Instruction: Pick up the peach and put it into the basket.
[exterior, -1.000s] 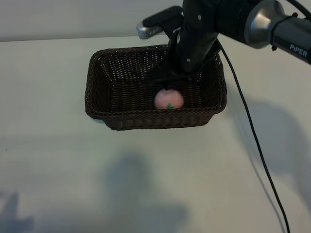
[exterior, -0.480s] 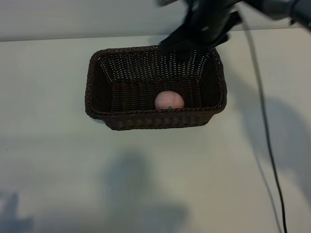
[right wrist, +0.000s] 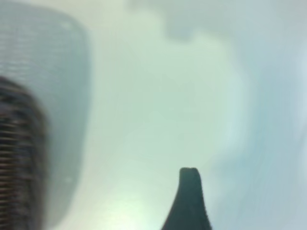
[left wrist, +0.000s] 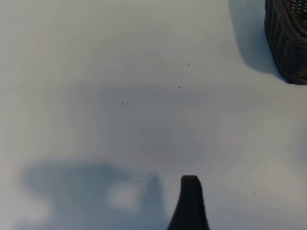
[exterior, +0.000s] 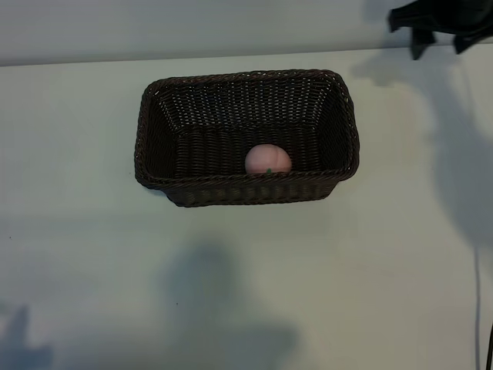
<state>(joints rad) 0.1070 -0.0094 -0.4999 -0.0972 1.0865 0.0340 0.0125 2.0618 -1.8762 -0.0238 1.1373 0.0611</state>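
While the small round pale-pink toy peach point(exterior: 268, 159) sits inside the large rectangular dark-brown woven wicker basket point(exterior: 154, 131), against its near wall with the green leaf mark showing, my right gripper point(exterior: 437, 40) hangs well apart from it, beyond the basket's far right corner at the table's point(exterior: 246, 277) back edge, fingers spread and grasping nothing. My left gripper point(left wrist: 190, 203) hovers over bare white table beside the basket, fingers released too.
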